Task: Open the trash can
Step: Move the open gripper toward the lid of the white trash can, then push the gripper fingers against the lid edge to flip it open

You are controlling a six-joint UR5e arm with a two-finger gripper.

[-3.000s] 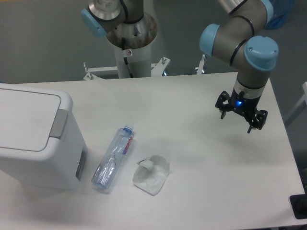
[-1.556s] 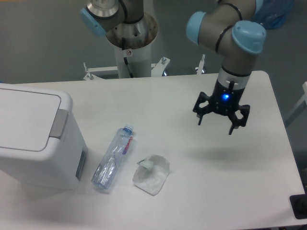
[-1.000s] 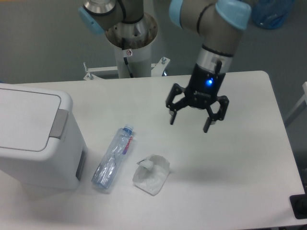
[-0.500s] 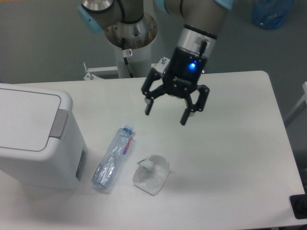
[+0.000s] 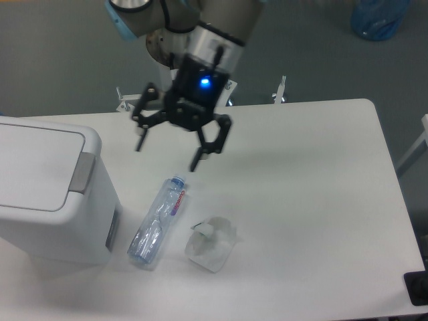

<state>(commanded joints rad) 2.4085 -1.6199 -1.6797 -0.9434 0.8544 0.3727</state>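
Trash can (image 5: 47, 194) at the table's left edge, lid closed, robot gripper hovering nearby.

White boxy bin with its flat lid shut and a grey latch tab (image 5: 81, 172) on its right side; its contents are hidden. To its right on the white table (image 5: 314, 200) lie 1 clear plastic bottle (image 5: 157, 221) on its side and 1 crumpled white tissue (image 5: 211, 243). Above the bottle's cap end, the gripper (image 5: 167, 154) hangs with its 2 fingers spread wide, holding and touching nothing.

Arm (image 5: 224, 13): grey tube segments, light-blue joint caps. Gripper (image 5: 168, 155): black, two slim fingers (image 5: 198, 158), blue light lit on its body. Base column: white.
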